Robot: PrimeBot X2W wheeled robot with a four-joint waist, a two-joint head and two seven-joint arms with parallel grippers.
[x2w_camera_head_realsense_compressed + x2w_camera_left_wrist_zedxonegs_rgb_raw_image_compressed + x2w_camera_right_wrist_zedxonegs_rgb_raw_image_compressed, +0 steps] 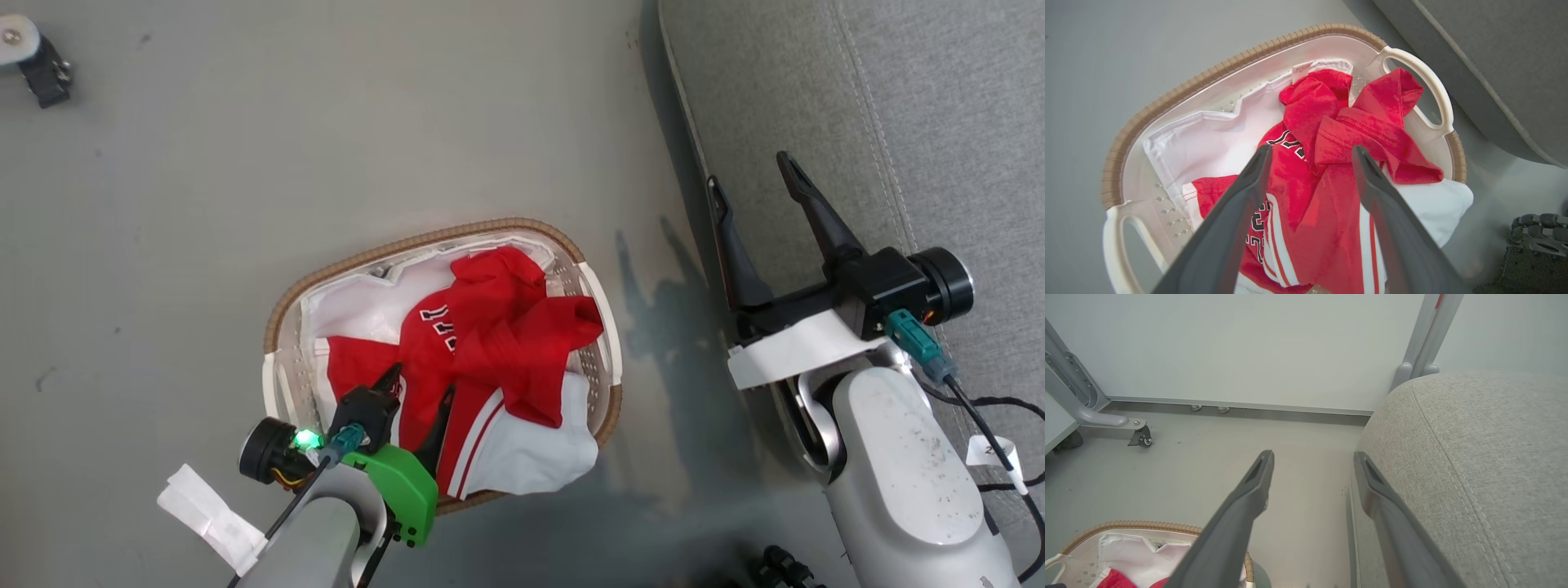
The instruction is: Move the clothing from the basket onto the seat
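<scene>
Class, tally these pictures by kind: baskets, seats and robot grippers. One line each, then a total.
basket: 1
seat: 1
grippers: 2 (left gripper, right gripper)
Total: 4

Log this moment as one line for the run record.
phase: reach for pickup | left gripper: open, over clothing in basket | right gripper: open, empty, at seat edge | clothing: not yet moved

My view of the basket point(490, 224)
Clothing point(498, 335) lies in it; the seat point(939, 122) stands to its right; my left gripper point(420, 384) hovers over it.
</scene>
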